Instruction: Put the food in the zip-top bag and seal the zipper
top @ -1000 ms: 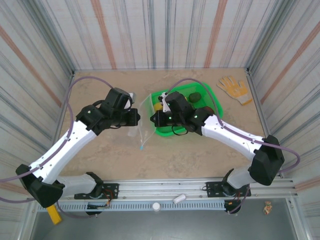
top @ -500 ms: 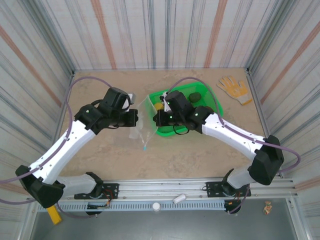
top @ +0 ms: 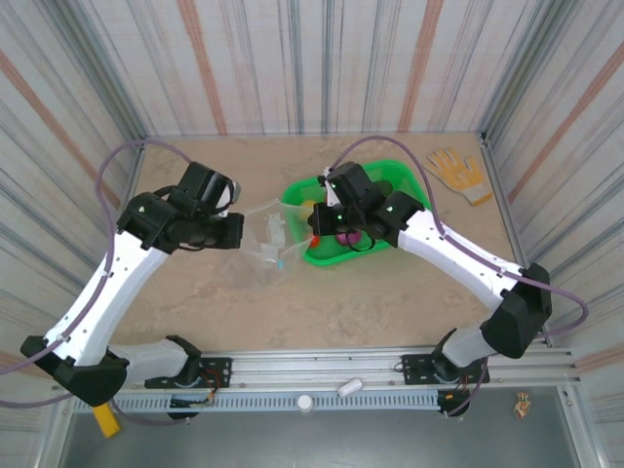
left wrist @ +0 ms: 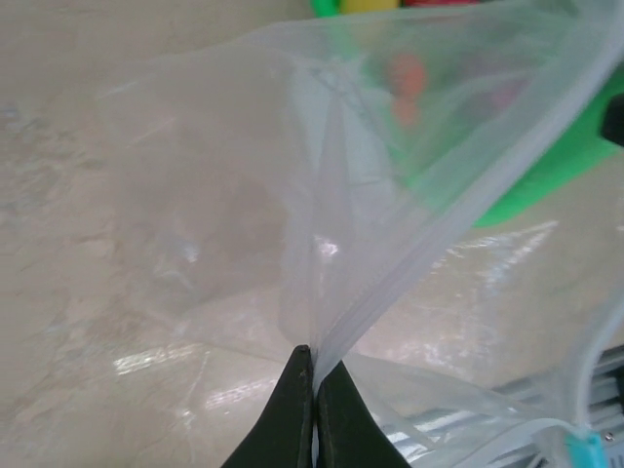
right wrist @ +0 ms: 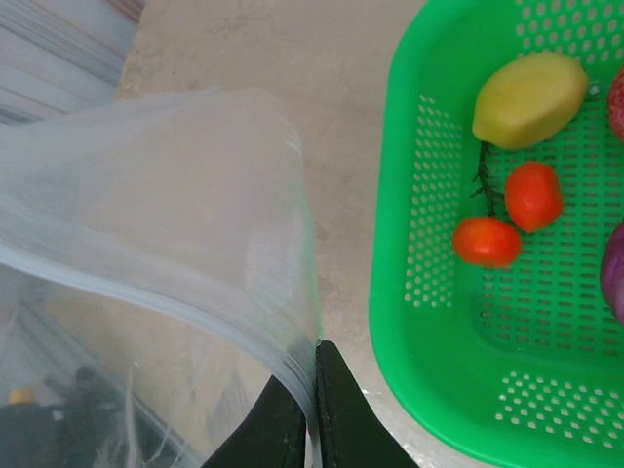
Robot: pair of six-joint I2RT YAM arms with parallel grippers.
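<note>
Pulling apart since a second ago, the two arms have drawn the bag point(top: 273, 239) out between them: the left gripper point(top: 242, 231) has swung away to the left, the right gripper point(top: 314, 237) has edged back over the near rim of the green tray point(top: 331, 259), and the blue slider point(top: 281, 261) that hung lower before now sits higher, close under the stretched film. Each set of fingers is pressed together on one side of the bag's mouth. In the left wrist view the left gripper point(left wrist: 314, 366) pinches the film where the pale zipper strip point(left wrist: 439, 234) runs off to the right. In the right wrist view the right gripper point(right wrist: 312, 375) nips the opposite lip of the bag point(right wrist: 166, 195). The bag hangs off the table point(top: 341, 292), just left of the tray, and looks empty. A yellow piece point(right wrist: 531, 97) and two tomatoes point(right wrist: 534, 195) lie in the tray point(right wrist: 390, 244). I judge the mouth is being opened, but with both grippers busy, loading has not begun.
</note>
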